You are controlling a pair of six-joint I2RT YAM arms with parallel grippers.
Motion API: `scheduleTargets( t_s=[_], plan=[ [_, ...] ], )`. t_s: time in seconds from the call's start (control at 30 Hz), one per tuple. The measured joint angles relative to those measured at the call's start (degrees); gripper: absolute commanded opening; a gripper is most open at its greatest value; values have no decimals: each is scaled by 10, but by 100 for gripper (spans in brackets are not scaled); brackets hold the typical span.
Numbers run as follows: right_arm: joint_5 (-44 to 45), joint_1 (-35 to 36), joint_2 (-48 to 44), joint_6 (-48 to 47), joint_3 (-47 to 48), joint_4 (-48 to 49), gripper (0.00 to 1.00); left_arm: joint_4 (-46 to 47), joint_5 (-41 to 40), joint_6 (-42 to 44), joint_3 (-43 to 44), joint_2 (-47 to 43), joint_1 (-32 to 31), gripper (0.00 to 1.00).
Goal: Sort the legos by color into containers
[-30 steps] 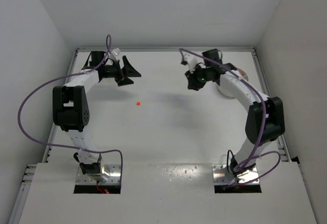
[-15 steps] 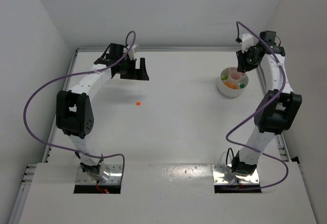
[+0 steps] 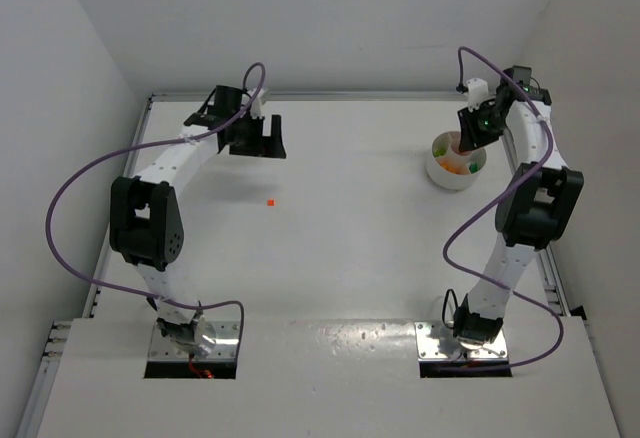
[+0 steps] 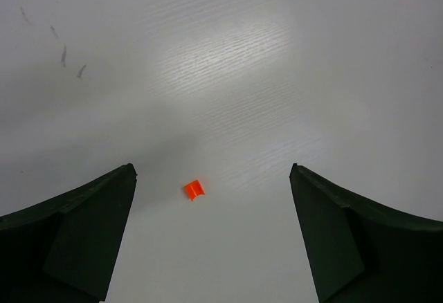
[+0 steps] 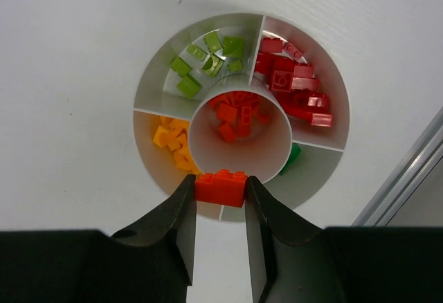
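Holding a red-orange brick [image 5: 220, 187] in the right gripper [image 5: 220, 194] over the dish [image 5: 136, 106] | sorting is nearing its end | left gripper [image 4: 212, 171] is hanging wide open above one loose orange brick [image 4: 194, 189] on the table [image 4: 277, 54]

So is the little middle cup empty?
Not empty. The middle cup has several orange-red bricks lying at its bottom.

right gripper [image 5: 219, 180] with lego [image 5: 220, 188] swung right, now above dish [image 3: 447, 180]

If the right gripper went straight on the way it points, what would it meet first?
Probably the white dish: the orange-red brick in its fingers hangs over the central well's near rim, though depth is unclear.
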Motion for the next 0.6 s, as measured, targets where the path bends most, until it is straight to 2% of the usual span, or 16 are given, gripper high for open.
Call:
scheduleTargets(
  t_s=[0.03, 0.07, 0.13, 0.37, 0.4, 0.47, 0.5, 0.53, 0.6],
  plan=[
    [0, 0, 0, 0, 0, 0, 20, -1, -4, 0, 0, 0, 0, 100],
    [0, 0, 0, 0, 0, 0, 38, -3, -7, 0, 0, 0, 0, 100],
    [1, 0, 0, 4, 0, 0, 47, -5, -14, 0, 0, 1, 0, 100],
    [-1, 5, 0, 14, -1, 9, 49, -6, -26, 10, 0, 1, 0, 100],
    [-3, 6, 0, 16, -3, 13, 47, -6, -24, 19, 0, 1, 0, 98],
    [-9, 9, 0, 23, -4, 16, 44, -11, -18, 39, 0, 1, 0, 90],
    [-13, 10, -1, 25, -5, 17, 44, -15, -14, 55, 0, 1, 0, 85],
    [-16, 13, -3, 26, -5, 17, 44, -24, -12, 81, -1, 2, -1, 76],
    [-22, 20, -12, 29, -9, 18, 46, -36, -16, 108, -3, 5, -3, 67]
  ],
)
